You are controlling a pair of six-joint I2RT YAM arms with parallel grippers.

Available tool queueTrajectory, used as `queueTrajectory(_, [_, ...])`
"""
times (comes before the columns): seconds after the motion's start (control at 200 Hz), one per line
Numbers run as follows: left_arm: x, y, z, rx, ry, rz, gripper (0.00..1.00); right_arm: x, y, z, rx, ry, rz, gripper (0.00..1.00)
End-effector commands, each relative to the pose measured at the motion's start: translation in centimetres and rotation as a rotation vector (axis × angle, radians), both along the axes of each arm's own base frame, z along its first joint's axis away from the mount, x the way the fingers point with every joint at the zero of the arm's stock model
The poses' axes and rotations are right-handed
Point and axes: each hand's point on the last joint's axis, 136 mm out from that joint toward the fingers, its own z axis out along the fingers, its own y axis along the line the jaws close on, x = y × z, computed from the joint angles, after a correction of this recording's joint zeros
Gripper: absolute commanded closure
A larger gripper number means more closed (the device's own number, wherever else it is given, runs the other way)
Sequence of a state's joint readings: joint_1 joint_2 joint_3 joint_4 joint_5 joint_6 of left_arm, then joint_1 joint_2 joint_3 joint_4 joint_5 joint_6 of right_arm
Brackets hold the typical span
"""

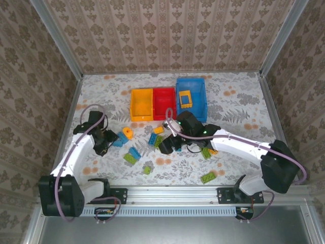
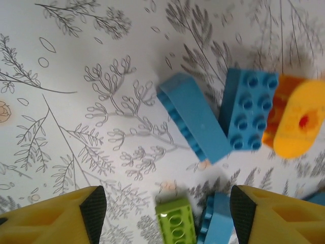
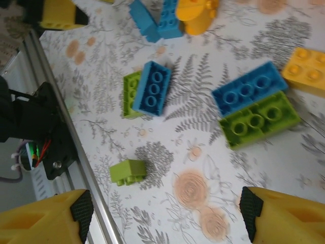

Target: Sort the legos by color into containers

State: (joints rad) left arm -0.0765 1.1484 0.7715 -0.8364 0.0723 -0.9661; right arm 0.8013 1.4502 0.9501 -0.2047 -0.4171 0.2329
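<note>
**Bricks loose on the surface, both sets of jaws spread**

The legos (image 1: 134,152) lie scattered on the flowered surface (image 1: 238,101) in front of the containers (image 1: 164,90): a yellow-orange bin (image 1: 142,101), a red bin (image 1: 164,99) and a blue bin (image 1: 198,108) in a row. An orange frame (image 1: 185,98) lies in the blue bin.

The left jaws stand spread, yellow fingers (image 2: 51,221) wide apart and pinching nothing. Below them a long blue brick (image 2: 193,124) lies on its side, its long axis slanting from upper left to lower right. Beside it is a studded blue brick (image 2: 251,109), studs up and long axis nearly upright in the view. A blurred orange piece (image 2: 299,119) is cut by the right edge. A lime brick (image 2: 175,223) is cut off at the bottom.

The right jaws are spread too, fingers (image 3: 284,213) clear of everything. A blue slab (image 3: 249,91) and a green slab (image 3: 259,119) lie side by side, their long axes parallel and rising to the right. A short blue brick (image 3: 152,86) half hides a green one (image 3: 129,96). A small green brick (image 3: 128,172) sits alone. A yellow brick (image 3: 307,71) is cut by the right edge.
</note>
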Motion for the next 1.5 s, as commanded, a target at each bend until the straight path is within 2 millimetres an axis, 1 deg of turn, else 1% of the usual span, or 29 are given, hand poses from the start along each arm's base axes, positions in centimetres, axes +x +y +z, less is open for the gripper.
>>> queueTrajectory(0.0, [1.0, 0.3, -1.1, -0.078, 0.008, 0.151, 0.34, -0.2, 2.1, 1.2, 0.033, -0.023, 0.070, 0.19])
queueTrajectory(0.12, [2.8, 1.1, -1.9, -0.096, -0.013, 0.248, 0.36, -0.2, 3.2, 1.5, 0.038, -0.031, 0.093, 0.18])
queueTrajectory(0.165, [3.7, 1.2, -1.9, -0.107, -0.030, 0.267, 0.36, -0.3, 3.4, 1.5, 0.039, -0.029, 0.102, 0.17])
queueTrajectory(0.22, [4.2, 1.2, -2.3, -0.115, -0.014, 0.292, 0.37, -0.3, 3.7, 1.5, 0.037, -0.026, 0.112, 0.16])
queueTrajectory(0.355, [4.3, 0.6, -3.6, -0.129, 0.050, 0.305, 0.40, -0.5, 4.1, 1.1, 0.019, -0.019, 0.134, 0.15])
queueTrajectory(0.495, [3.5, 0.1, -5.1, -0.142, 0.085, 0.340, 0.43, -0.1, 4.3, 1.0, 0.008, -0.022, 0.126, 0.15])
queueTrajectory(0.6, [3.4, 0.0, -6.2, -0.149, 0.085, 0.357, 0.49, 0.2, 4.5, 0.9, 0.007, -0.021, 0.125, 0.16])
queueTrajectory(0.69, [3.3, 0.1, -6.6, -0.139, 0.098, 0.345, 0.58, 0.3, 4.6, 0.7, 0.002, -0.018, 0.125, 0.16])
queueTrajectory(0.745, [3.3, 0.3, -6.4, -0.127, 0.092, 0.342, 0.66, 0.4, 4.7, 0.7, 0.001, -0.022, 0.122, 0.16])
queueTrajectory(0.79, [3.3, 0.6, -6.1, -0.115, 0.079, 0.341, 0.71, 0.6, 4.6, 0.8, 0.000, -0.029, 0.113, 0.17])
queueTrajectory(0.885, [3.5, 1.2, -4.6, -0.071, 0.030, 0.316, 0.74, 1.5, 4.5, 1.6, 0.024, -0.038, 0.079, 0.17])
queueTrajectory(0.965, [4.4, 1.8, -1.6, 0.018, -0.049, 0.243, 0.77, 2.9, 4.0, 2.9, 0.061, -0.056, 0.025, 0.18])
queueTrajectory(1.005, [5.2, 1.8, 0.1, 0.058, -0.097, 0.188, 0.78, 3.8, 3.7, 3.7, 0.080, -0.074, -0.012, 0.18])
queueTrajectory(1.06, [6.5, 1.2, 2.6, 0.104, -0.157, 0.098, 0.79, 5.2, 2.9, 5.1, 0.119, -0.105, -0.074, 0.18])
queueTrajectory(1.125, [8.4, -0.4, 5.4, 0.144, -0.227, -0.031, 0.79, 7.1, 1.8, 6.7, 0.182, -0.144, -0.155, 0.18])
queueTrajectory(1.19, [10.8, -2.7, 7.3, 0.154, -0.279, -0.169, 0.79, 8.6, 0.6, 7.6, 0.236, -0.166, -0.228, 0.18])
queueTrajectory(1.21, [11.4, -3.5, 7.6, 0.163, -0.278, -0.213, 0.79, 9.1, 0.3, 7.9, 0.246, -0.171, -0.250, 0.18])
queueTrajectory(1.245, [12.6, -4.9, 8.6, 0.176, -0.295, -0.282, 0.80, 9.8, -0.3, 8.0, 0.251, -0.172, -0.284, 0.18])
queueTrajectory(1.285, [14.0, -6.5, 9.2, 0.188, -0.310, -0.368, 0.79, 10.6, -0.8, 7.9, 0.248, -0.174, -0.313, 0.18])
queueTrajectory(1.305, [14.5, -7.3, 9.0, 0.195, -0.305, -0.404, 0.80, 10.9, -1.0, 8.0, 0.246, -0.174, -0.325, 0.18])
queueTrajectory(1.33, [15.3, -8.2, 9.5, 0.201, -0.316, -0.445, 0.80, 11.2, -1.2, 7.9, 0.243, -0.176, -0.339, 0.18])
queueTrajectory(1.35, [15.9, -8.9, 9.4, 0.206, -0.313, -0.472, 0.79, 11.5, -1.4, 7.9, 0.241, -0.175, -0.350, 0.18])
queueTrajectory(1.41, [17.4, -10.5, 9.2, 0.216, -0.300, -0.538, 0.80, 12.2, -2.0, 7.9, 0.225, -0.181, -0.383, 0.18])
queueTrajectory(1.495, [19.0, -11.7, 7.6, 0.229, -0.235, -0.591, 0.80, 12.8, -2.5, 8.1, 0.214, -0.192, -0.414, 0.18])
